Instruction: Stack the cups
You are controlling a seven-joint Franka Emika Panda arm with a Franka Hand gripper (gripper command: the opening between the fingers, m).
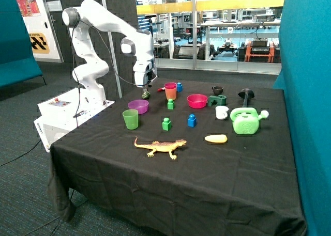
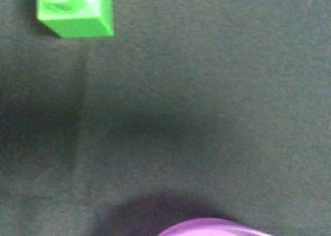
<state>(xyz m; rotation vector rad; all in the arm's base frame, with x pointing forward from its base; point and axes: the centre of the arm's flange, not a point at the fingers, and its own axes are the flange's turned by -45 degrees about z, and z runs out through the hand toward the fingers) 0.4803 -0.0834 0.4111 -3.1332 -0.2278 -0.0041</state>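
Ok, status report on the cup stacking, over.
Pincer above cloth between purple bowl and pink cup. Pink cup sits inside orange cup. Green cup stands alone, unstacked. Bowl sits between pincer and green cup.

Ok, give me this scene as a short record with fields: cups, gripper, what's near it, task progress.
stacked cups: magenta cup nested in the orange cup
loose cup: green cup, standing alone near the purple bowl
gripper: gripper above the cloth between the purple bowl and the stacked pair, holding no cup
wrist view: green block, purple bowl rim
progress: green cup not yet stacked
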